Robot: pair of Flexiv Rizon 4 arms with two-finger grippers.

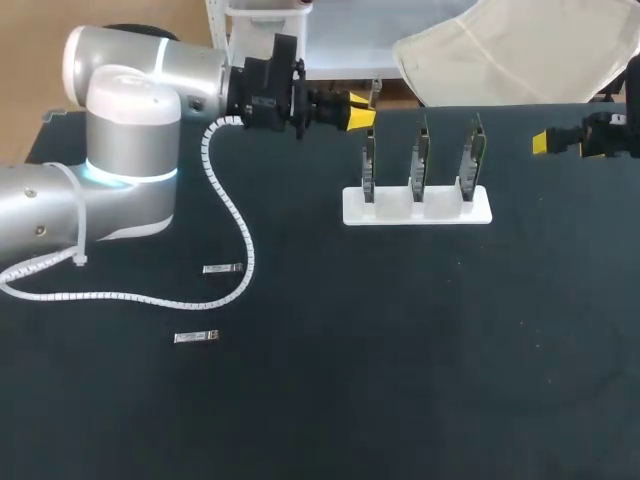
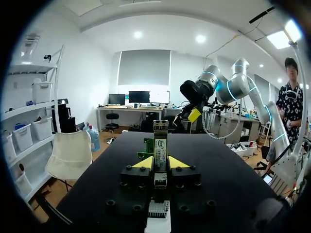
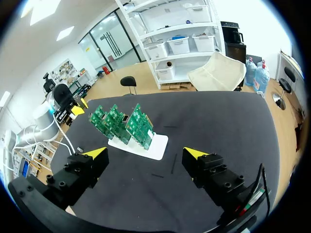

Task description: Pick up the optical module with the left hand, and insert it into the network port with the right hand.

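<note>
Nearest the near edge of the table [image 1: 400,400], in its left half, one module [image 1: 196,337] is seen lying flat. A second module [image 1: 222,268] lies a little farther in and slightly to the right, apart from the first. Both are laid with the long axis running along the near edge, left to right. The left arm's white hose [image 1: 246,250] is seen curving between them.

Farther in, toward the far edge, three green circuit boards [image 1: 420,160] are stood upright in a row on a white stand [image 1: 417,207]. The left gripper [image 1: 362,113] is held level at the far left end of that row, pointed right. It is clamped: in its wrist view a narrow labelled piece [image 2: 160,144] stands on its centre line, and this is held. The right gripper [image 1: 541,142] is at the right edge, spread wide with nothing in it.

The modules on the table are judged to lie behind and below the left gripper, toward the near left corner, with the left arm much the nearer. A grasp would best be made from above, across the short width.
</note>
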